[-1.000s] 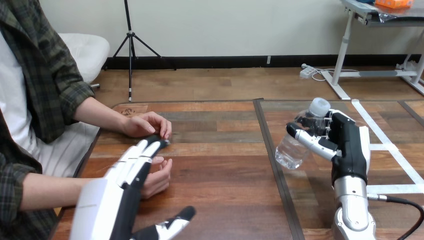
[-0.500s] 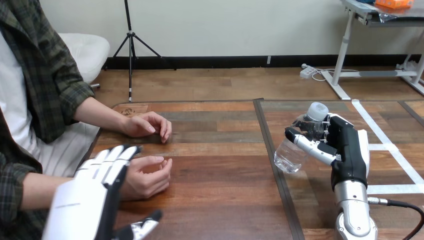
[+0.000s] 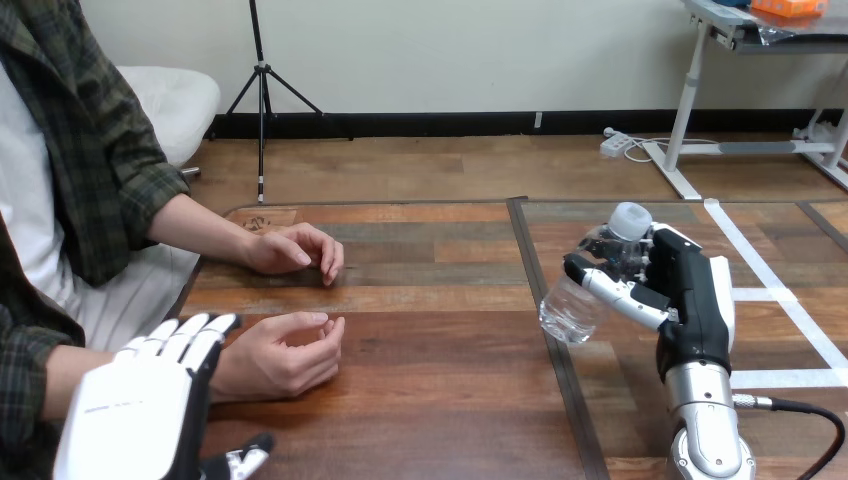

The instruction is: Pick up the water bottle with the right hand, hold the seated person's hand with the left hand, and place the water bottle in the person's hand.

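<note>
Two robot hands: your right robot hand [image 3: 692,300] grips the tilted water bottle [image 3: 567,308]; your left robot hand [image 3: 130,420], fingers [image 3: 190,335] straight, hovers beside the person's nearer hand [image 3: 280,355].

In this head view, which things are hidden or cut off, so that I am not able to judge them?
1. Head view: the left hand covers the wrist of the person's nearer hand; whether the two touch cannot be told.
2. Head view: the right hand wraps the water bottle, so the bottle's middle is hidden.
3. Head view: the bottom edge cuts off the left hand's base.
</note>
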Controlling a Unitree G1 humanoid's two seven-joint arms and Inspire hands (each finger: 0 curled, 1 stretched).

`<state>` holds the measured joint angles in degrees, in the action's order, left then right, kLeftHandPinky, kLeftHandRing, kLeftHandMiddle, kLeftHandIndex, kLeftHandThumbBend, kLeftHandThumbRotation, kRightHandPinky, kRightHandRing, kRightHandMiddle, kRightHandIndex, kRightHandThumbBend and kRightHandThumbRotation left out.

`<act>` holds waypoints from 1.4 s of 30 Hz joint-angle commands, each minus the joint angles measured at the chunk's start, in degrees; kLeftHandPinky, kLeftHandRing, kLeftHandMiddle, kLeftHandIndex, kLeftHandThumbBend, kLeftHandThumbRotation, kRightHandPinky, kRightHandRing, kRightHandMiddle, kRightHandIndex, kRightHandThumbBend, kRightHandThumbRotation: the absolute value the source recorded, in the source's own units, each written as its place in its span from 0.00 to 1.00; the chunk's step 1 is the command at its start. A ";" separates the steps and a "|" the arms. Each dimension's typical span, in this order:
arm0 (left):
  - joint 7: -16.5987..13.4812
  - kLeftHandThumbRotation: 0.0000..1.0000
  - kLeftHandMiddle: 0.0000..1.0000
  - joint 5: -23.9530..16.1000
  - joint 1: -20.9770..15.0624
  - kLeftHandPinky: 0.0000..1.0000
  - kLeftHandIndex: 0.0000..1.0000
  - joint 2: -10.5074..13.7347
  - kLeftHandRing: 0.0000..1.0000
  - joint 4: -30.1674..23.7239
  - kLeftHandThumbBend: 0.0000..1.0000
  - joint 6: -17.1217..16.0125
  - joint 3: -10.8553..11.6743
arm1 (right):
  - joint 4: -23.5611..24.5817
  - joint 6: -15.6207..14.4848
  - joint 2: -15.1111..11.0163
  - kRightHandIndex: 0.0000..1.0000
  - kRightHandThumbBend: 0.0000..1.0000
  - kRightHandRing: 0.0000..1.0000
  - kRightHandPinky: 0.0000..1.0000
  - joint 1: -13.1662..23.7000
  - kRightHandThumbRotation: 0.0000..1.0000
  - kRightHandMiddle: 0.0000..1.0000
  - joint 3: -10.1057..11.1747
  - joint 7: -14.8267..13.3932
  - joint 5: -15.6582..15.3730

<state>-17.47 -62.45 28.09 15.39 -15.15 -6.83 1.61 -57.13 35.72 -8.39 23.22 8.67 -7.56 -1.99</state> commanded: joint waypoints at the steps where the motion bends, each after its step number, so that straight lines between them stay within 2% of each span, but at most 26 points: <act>1: 2.22 0.21 0.84 -1.74 -4.27 0.82 0.82 2.25 0.84 -2.54 0.78 3.28 0.52 | 5.85 2.54 1.32 0.57 0.69 0.50 0.45 1.85 0.00 0.54 -0.37 1.22 1.38; 9: 5.59 0.18 0.83 -2.35 -6.35 0.82 0.81 4.42 0.83 -0.52 0.79 7.18 0.40 | 9.36 1.78 2.13 0.57 0.69 0.50 0.44 -0.16 0.00 0.53 -0.57 2.37 1.46; 14: 6.19 0.15 0.82 -1.91 -7.41 0.81 0.80 5.56 0.82 0.72 0.81 8.55 0.05 | 11.13 1.17 2.49 0.57 0.69 0.50 0.44 -1.13 0.00 0.53 -0.70 2.47 1.34; 18: 7.54 0.13 0.82 -3.00 -8.74 0.81 0.80 6.35 0.81 1.89 0.82 10.74 -0.57 | 11.83 2.24 2.63 0.57 0.69 0.50 0.44 -1.88 0.00 0.54 -0.95 3.50 1.90; 31: 6.88 0.07 0.82 -3.67 -12.37 0.80 0.79 8.46 0.80 7.08 0.85 13.65 -2.50 | 14.76 2.31 3.13 0.57 0.68 0.50 0.45 -3.76 0.00 0.53 -1.15 5.29 2.86; 42: 4.53 0.05 0.82 -2.56 -15.55 0.81 0.80 9.77 0.81 12.86 0.87 13.37 -3.88 | 15.71 2.63 3.35 0.56 0.67 0.49 0.45 -4.52 0.00 0.52 -1.16 6.17 2.98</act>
<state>-10.95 -65.32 16.81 23.03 -4.50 6.86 -1.15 -46.21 35.89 -4.86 16.38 7.24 -1.77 -0.13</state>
